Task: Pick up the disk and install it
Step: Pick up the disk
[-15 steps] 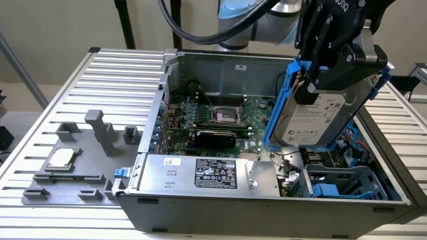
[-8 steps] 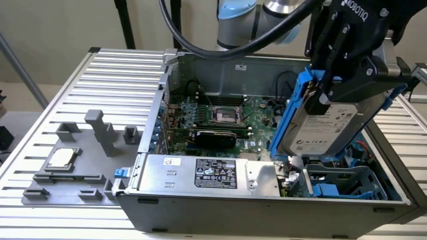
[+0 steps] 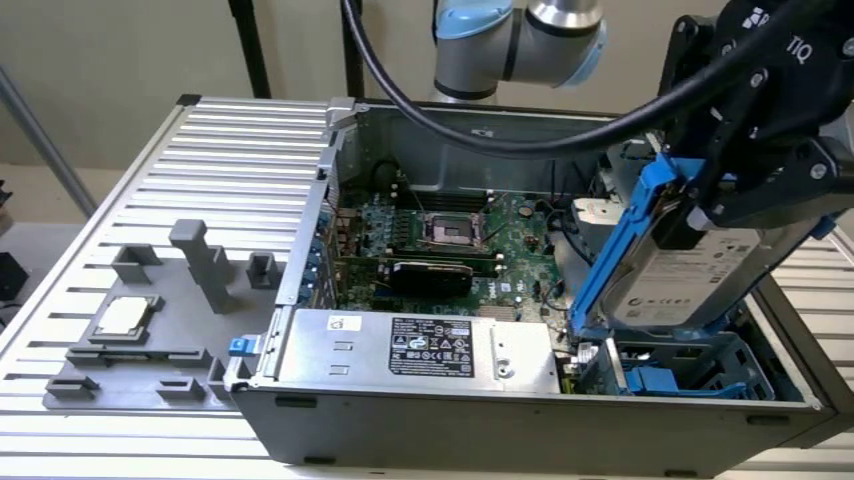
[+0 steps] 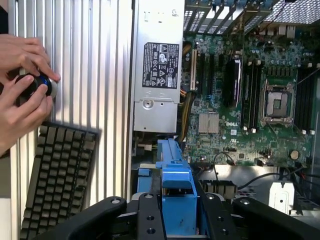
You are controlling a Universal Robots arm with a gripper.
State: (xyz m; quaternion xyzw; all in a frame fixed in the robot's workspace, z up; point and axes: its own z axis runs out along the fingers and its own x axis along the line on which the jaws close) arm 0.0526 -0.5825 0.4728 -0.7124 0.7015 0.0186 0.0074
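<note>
gripper is clamped on the disk, tilted on edge above the blue drive bay. looks like the install step to me, and the rails need lining up with that bay.

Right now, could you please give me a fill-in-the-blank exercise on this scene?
1. The gripper is ___ on the disk.
2. The disk's rails are ___.
3. The chip lies ___ the case, on a grey tray.
4. A person's hands are near a ___.
Missing words: shut; blue; outside; keyboard.
</note>
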